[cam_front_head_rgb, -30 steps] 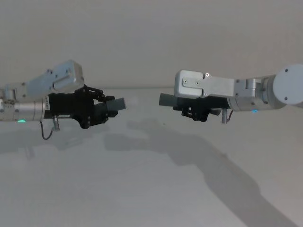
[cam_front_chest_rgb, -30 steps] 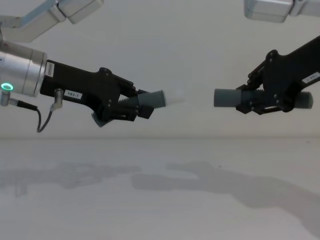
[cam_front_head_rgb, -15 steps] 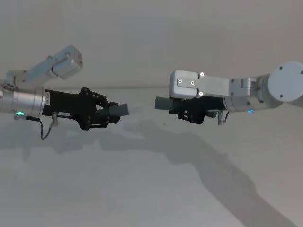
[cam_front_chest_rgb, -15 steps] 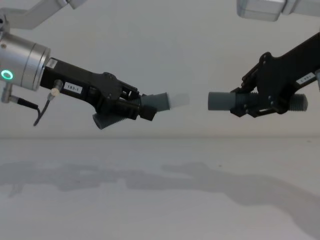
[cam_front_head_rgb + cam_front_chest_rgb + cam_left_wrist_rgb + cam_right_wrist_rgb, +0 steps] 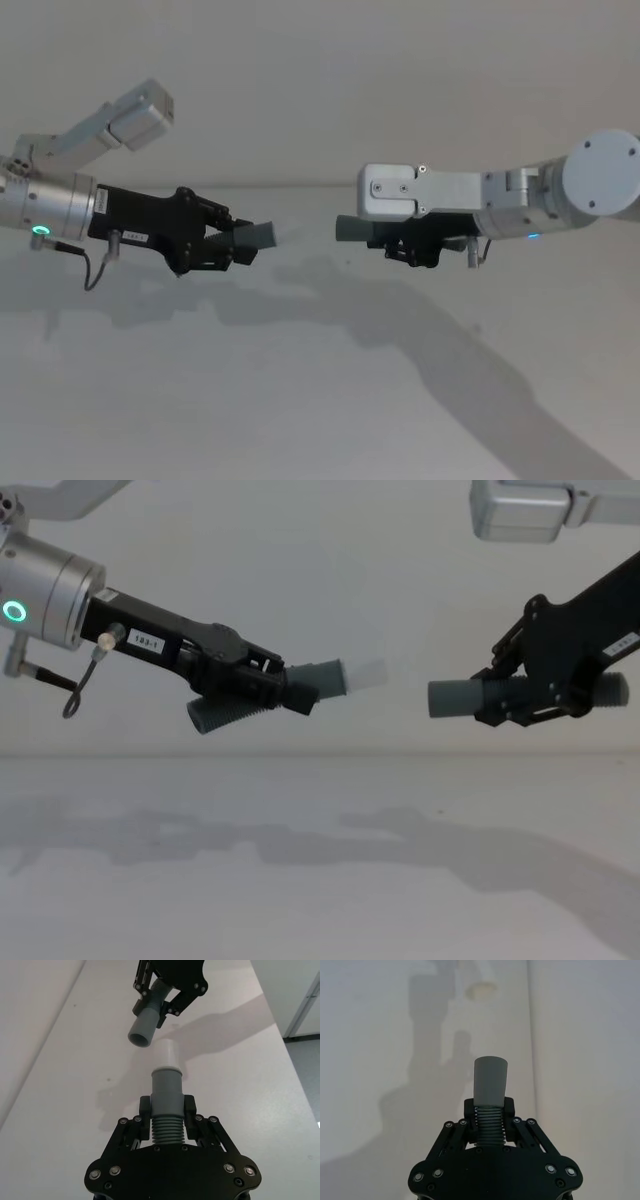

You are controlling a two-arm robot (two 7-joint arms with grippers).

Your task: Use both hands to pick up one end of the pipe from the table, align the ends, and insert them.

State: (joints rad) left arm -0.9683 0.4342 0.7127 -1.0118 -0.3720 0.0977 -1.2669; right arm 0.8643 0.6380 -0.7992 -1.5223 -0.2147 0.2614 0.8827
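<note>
The left black plastic pincer [image 5: 262,685] is pinched on the smooth part next to the ribbed section of a short dark grey tube piece with a narrower whitish tip [image 5: 335,677]; in the chest view this piece is tilted, tip slightly raised, pointing toward the other arm. The right black plastic pincer [image 5: 520,695] is pinched on the ribbed section of a second dark grey tube piece with a smooth grey cuff [image 5: 462,697], held close to level with its open cuff facing the tip. Both pieces are held in the air well above the plain matte white counter [image 5: 320,880], and a clear gap separates the two ends. In the left wrist view the whitish tip [image 5: 168,1052] and the cuff mouth [image 5: 140,1038] are near each other but offset sideways, and the axes are not in line. Judged step: alignment before insertion. To perform it well, level the left piece until both axes coincide, correct the sideways offset, then close the gap along that common axis only; advancing at an angle is likely to jam the tip on the cuff rim. Keep both grips firm so neither piece slides back under push. No containers are present; the only receiving part is the cuff bore, which is empty.
</note>
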